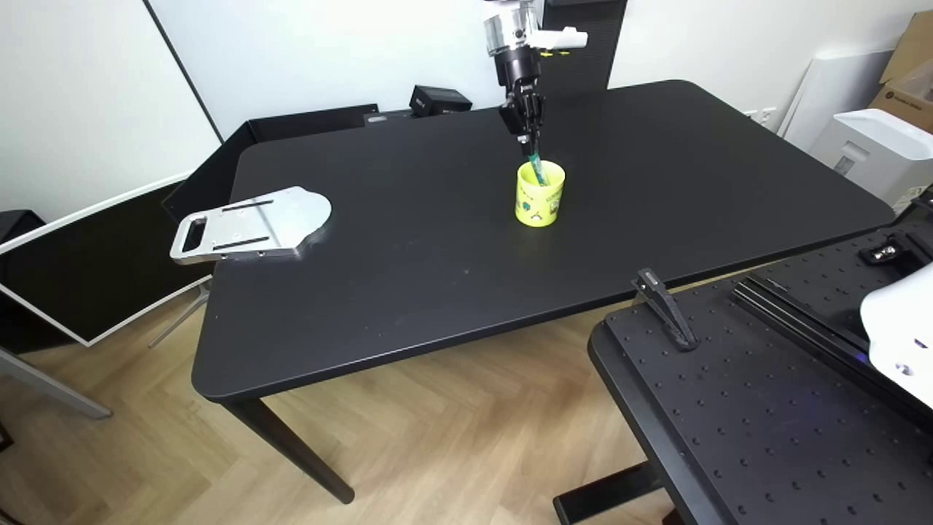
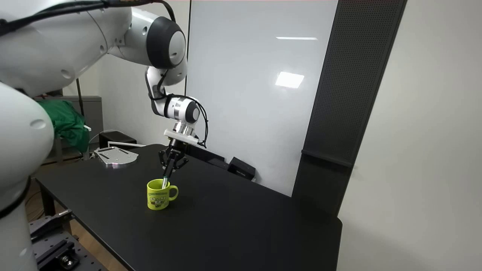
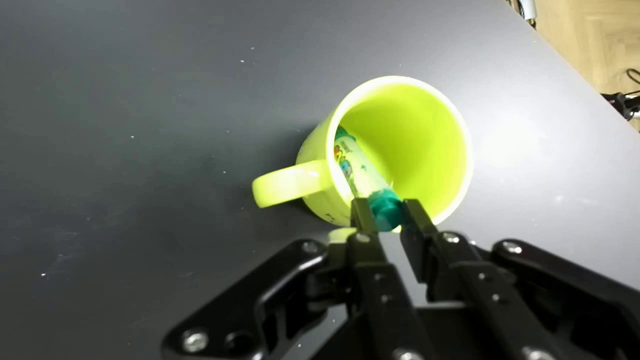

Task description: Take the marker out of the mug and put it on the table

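Note:
The yellow-green mug (image 1: 537,206) stands upright on the black table (image 1: 408,284); it also shows in an exterior view (image 2: 157,198) and the wrist view (image 3: 417,135). The marker (image 3: 361,167), with a white printed body and green ends, leans inside the mug. Its upper end rises above the rim in both exterior views (image 1: 539,170) (image 2: 164,183). My gripper (image 3: 386,214) points down over the mug. Its fingertips are shut on the marker's green upper end, touching it on both sides. The mug's handle lies to the left in the wrist view.
A flat white-grey metal plate (image 1: 273,219) lies at the table's edge, overhanging it; it also shows in an exterior view (image 2: 116,156). A black box (image 1: 439,100) is behind the table's back edge. A perforated black platform (image 1: 751,423) with a bracket (image 1: 667,310) adjoins the table.

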{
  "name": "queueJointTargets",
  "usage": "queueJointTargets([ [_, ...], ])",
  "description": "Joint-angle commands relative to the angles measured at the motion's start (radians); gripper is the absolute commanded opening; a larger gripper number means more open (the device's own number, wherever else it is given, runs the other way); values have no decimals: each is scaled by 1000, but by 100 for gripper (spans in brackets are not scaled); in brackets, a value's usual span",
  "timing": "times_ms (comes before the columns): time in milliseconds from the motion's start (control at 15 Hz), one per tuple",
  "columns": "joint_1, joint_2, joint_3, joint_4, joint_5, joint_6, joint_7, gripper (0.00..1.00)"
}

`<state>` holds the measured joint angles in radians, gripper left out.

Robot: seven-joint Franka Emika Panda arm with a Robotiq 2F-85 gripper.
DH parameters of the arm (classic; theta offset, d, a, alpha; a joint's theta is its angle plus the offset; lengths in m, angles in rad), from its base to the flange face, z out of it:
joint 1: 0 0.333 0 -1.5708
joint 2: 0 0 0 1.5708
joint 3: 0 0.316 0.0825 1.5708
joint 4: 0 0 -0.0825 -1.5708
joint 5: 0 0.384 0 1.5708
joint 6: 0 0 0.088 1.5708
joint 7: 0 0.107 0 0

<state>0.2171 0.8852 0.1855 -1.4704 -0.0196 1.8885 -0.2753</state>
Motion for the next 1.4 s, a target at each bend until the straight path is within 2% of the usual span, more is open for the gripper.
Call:
queueJointTargets([
  [0, -22, -35, -8, 26, 7, -49, 40, 5],
  [733, -55, -159, -7, 54, 43, -95, 51, 5],
  [1067, -61, -198, -33, 49, 39, -103, 69, 5],
  [1333, -94, -206, -71, 20, 39, -110, 84, 5],
])
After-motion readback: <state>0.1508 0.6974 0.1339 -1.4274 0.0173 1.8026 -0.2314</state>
